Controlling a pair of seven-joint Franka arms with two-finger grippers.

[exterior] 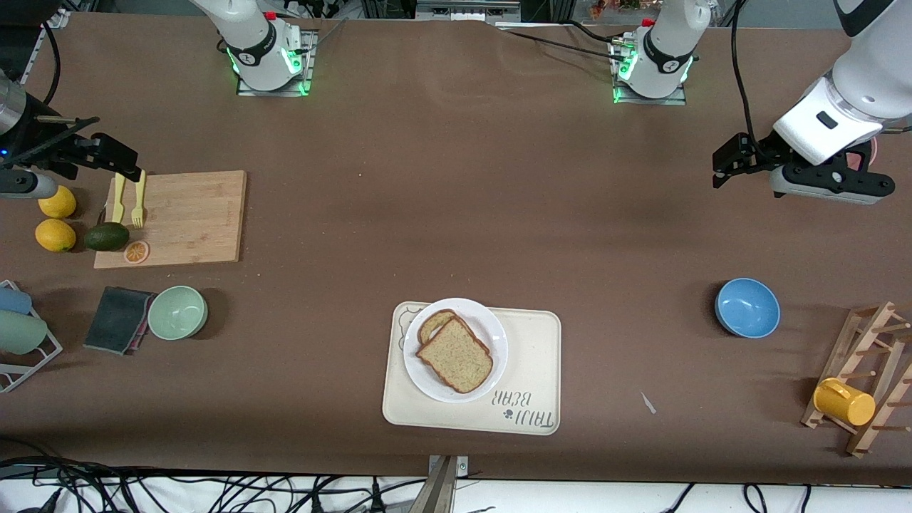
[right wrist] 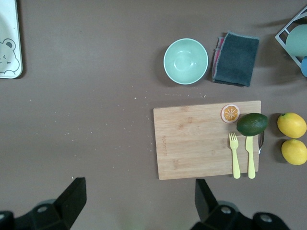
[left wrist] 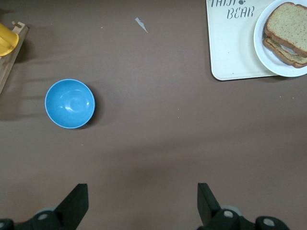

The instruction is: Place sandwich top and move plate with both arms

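where stacked: 2 slices (exterior: 456,353), 1 plate (exterior: 491,335)

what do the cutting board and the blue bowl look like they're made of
Cutting board: looks like bamboo or light wood, matte, with visible grain strips running along it. Blue bowl: probably glazed ceramic or glossy plastic; its smooth, even colour carries soft light reflections inside, and the look alone doesn't settle which.

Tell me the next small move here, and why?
Probably both arms should start in toward the plate. The sandwich top already lies on the lower slice there, and the plate sits on the bear-printed tray. The left gripper hangs open near the blue bowl's end, the right gripper open over the cutting board, both well away.
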